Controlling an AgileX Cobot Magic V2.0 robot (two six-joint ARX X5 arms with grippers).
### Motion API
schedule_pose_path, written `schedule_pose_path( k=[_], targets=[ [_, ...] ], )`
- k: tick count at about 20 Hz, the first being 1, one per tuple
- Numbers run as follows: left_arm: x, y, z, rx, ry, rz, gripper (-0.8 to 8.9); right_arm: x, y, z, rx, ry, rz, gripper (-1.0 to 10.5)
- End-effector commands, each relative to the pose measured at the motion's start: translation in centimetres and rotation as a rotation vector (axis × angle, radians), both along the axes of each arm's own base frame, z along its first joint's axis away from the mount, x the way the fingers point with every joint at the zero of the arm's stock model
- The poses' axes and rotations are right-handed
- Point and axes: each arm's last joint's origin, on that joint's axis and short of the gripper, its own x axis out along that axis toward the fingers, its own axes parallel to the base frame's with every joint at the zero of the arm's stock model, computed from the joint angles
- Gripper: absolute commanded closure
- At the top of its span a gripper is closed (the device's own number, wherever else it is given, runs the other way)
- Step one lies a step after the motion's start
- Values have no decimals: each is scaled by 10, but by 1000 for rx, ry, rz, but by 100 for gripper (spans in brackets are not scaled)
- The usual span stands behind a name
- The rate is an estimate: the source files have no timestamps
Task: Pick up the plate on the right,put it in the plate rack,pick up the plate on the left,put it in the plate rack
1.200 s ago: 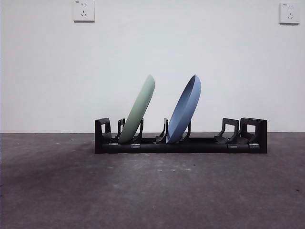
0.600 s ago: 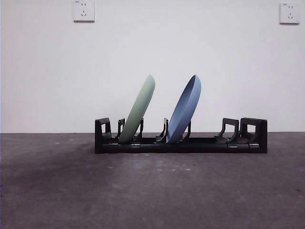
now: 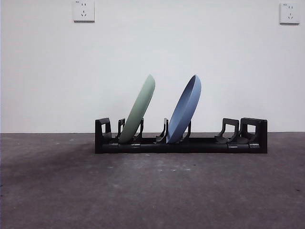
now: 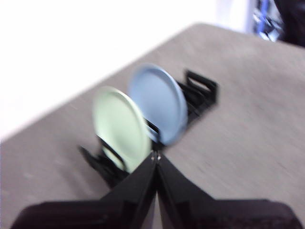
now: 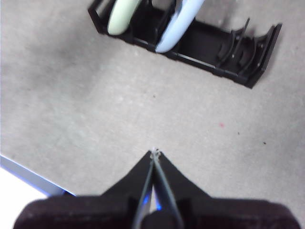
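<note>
Plate rack (image 3: 181, 144) sits on the grey table (image 3: 152, 191) w/ its long axis running left-right across the front view. Green plate (image 3: 138, 110) is slotted near the left end, blue plate (image 3: 185, 109) abt mid-rack, both on edge & leaning right at the top. Left gripper (image 4: 156, 157) & right gripper (image 5: 154, 153) are both off the rack, jaws pressed together, holding nothing.
</note>
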Motion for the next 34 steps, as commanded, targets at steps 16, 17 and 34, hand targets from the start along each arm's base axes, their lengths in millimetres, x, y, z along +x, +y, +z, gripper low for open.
schedule_pose_path(
  k=[16,17,34],
  targets=[
    [-30,79,-198,-34,-248,434,817,57,28,-32,-91,172,-10,944],
    [-31,79,-210,-39,-234,437,817,58,29,-31,-82,153,-11,944],
    [-32,80,-282,-264,-56,524,817,74,37,-17,25,-59,-12,944]
  ],
)
